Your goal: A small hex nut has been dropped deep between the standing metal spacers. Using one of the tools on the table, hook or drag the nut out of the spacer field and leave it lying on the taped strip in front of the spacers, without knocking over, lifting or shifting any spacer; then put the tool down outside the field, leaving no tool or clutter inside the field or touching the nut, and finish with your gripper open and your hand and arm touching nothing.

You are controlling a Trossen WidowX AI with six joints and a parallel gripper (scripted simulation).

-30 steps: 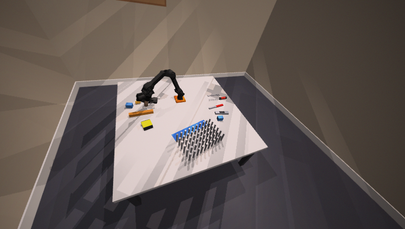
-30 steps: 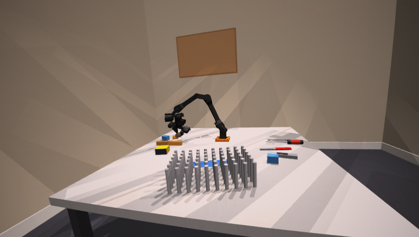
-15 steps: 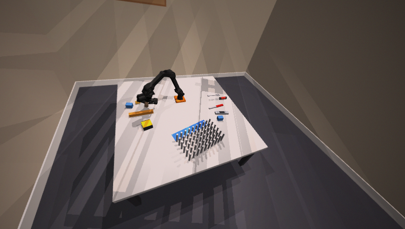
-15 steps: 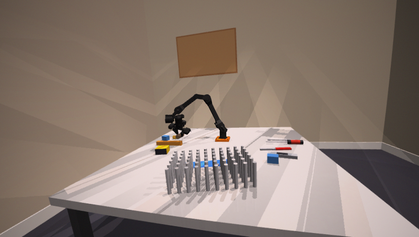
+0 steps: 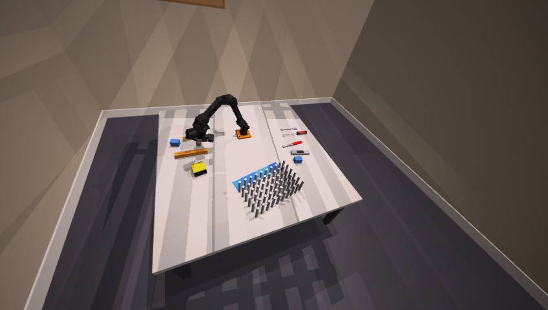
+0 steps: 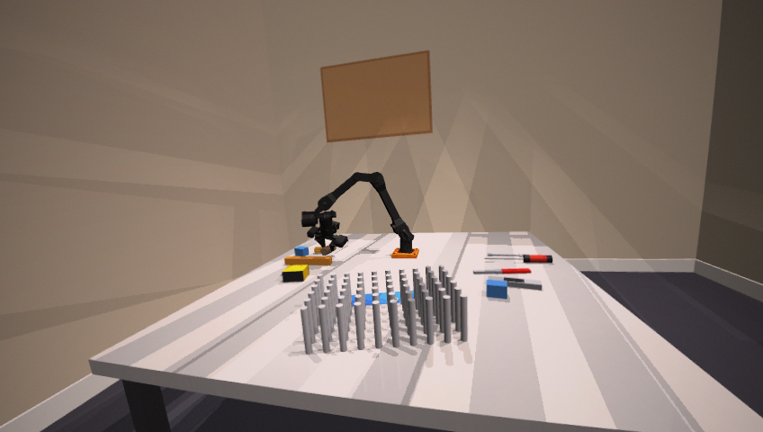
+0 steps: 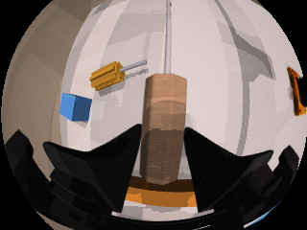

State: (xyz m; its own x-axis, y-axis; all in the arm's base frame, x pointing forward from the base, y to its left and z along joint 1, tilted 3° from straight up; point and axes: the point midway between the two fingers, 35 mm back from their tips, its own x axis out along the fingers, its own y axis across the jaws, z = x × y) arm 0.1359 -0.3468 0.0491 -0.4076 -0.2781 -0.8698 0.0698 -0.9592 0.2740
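Note:
My gripper (image 5: 198, 139) (image 6: 327, 247) (image 7: 163, 129) is shut on the brown wooden handle of a tool (image 5: 198, 143) (image 6: 326, 250) (image 7: 165, 96). Its thin metal shaft points away from the hand in the wrist view; its far end is out of frame there. The gripper is low over the left of the table, far from the field; whether the tool touches the table is unclear. The metal spacers (image 5: 256, 212) (image 6: 377, 325) stand upright in several rows. The blue taped strip (image 5: 235, 183) (image 6: 366, 300) lies along their robot-facing side. I cannot make out the nut.
Near the hand are a yellow-handled screwdriver (image 7: 107, 76), a blue block (image 5: 174, 143) (image 6: 301, 251) (image 7: 73, 107) and an orange bar (image 5: 190, 153) (image 6: 308, 261) (image 7: 163, 197). A yellow-and-black block (image 5: 198, 168) (image 6: 295, 273) lies beyond the bar. Several tools and another blue block (image 5: 298, 160) (image 6: 497, 289) lie at the right.

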